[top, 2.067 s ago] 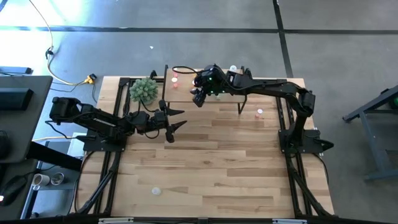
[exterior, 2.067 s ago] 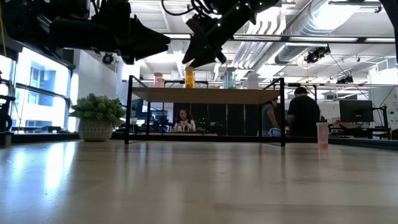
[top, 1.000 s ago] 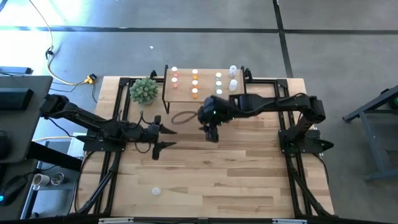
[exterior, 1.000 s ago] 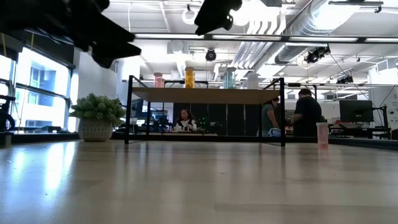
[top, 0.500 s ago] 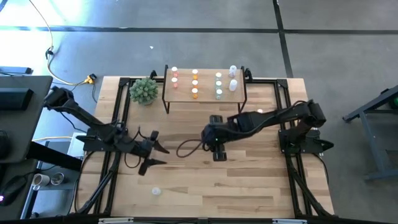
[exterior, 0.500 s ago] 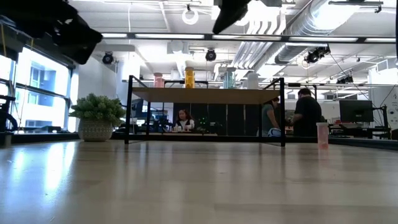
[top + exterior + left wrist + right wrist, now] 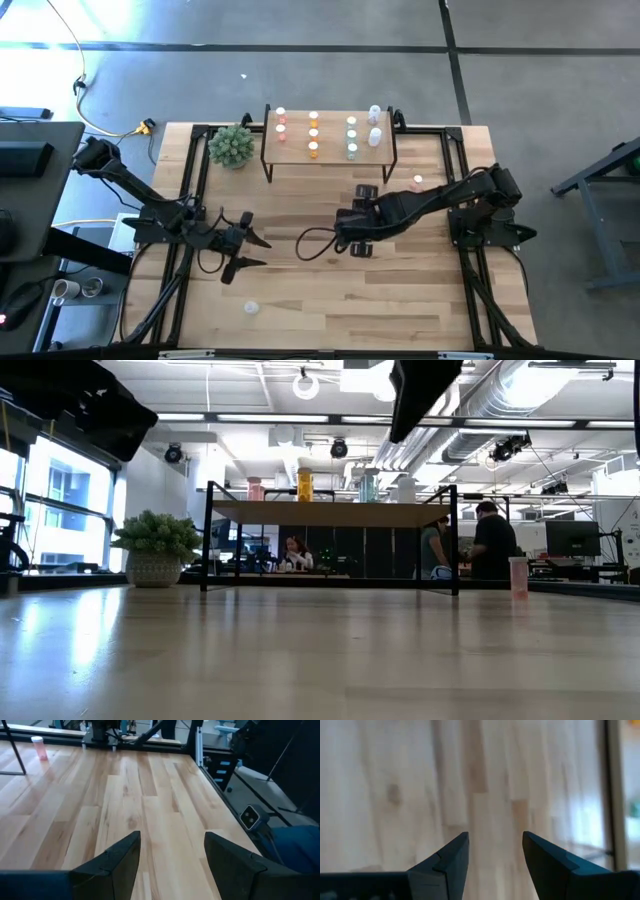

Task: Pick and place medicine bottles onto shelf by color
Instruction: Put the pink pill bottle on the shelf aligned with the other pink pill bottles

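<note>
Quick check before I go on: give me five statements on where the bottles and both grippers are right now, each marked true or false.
1. The low wood-topped shelf with black legs carries small bottles in pink, orange, green and white. True.
2. The left gripper is shut on a bottle. False: its fingers are open, with only bare tabletop between them.
3. A small pink bottle stands on the wooden plank table, off the shelf toward the right arm's side. True.
4. The right gripper hovers over the shelf. False: it is over the bare middle of the table, open and empty.
5. The green spiky potted plant sits on the shelf. False: it stands on the table beside the shelf.
</note>
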